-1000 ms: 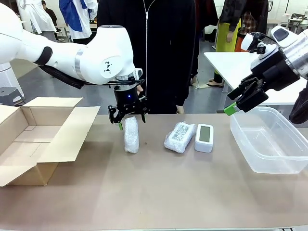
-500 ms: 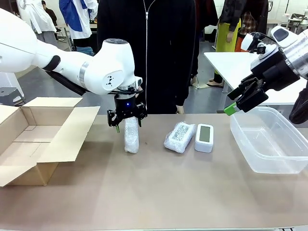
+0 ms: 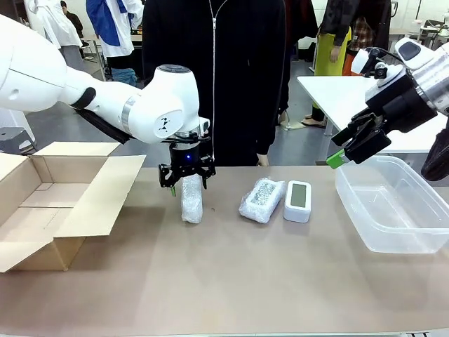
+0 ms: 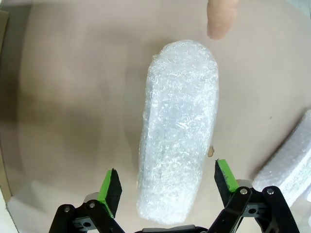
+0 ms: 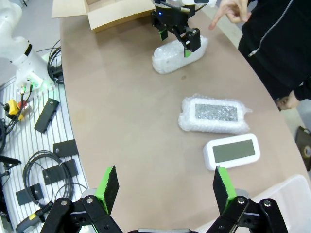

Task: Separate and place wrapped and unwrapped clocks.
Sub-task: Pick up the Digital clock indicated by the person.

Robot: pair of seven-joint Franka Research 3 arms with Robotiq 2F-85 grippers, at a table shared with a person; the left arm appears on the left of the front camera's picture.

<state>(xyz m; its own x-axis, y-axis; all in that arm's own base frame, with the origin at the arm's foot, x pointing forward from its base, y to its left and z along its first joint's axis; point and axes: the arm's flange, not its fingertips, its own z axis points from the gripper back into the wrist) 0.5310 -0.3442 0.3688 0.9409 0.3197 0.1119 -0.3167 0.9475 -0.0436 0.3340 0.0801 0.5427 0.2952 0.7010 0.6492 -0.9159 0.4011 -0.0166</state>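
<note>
A wrapped clock (image 3: 191, 200) in bubble wrap lies left of centre on the table. My left gripper (image 3: 187, 180) stands open over its far end, one green fingertip on each side. In the left wrist view this bundle (image 4: 180, 131) lies between my open left gripper (image 4: 167, 180) fingers, which stand apart from its sides. A second wrapped clock (image 3: 262, 199) lies beside the bare white unwrapped clock (image 3: 298, 201). My right gripper (image 3: 351, 144) hangs open above the table's right side. In its own view the right gripper (image 5: 165, 183) is high over both (image 5: 216, 114) (image 5: 232, 151).
An open cardboard box (image 3: 42, 203) sits at the left. A clear plastic tub (image 3: 393, 203) sits at the right. A person stands at the far edge, with a finger (image 4: 221, 19) pointing near the bundle's far end. Cables and tools (image 5: 39, 160) lie off the table.
My left gripper has come down a little over the far end of the left wrapped clock, jaws still wide. The right arm has not moved.
</note>
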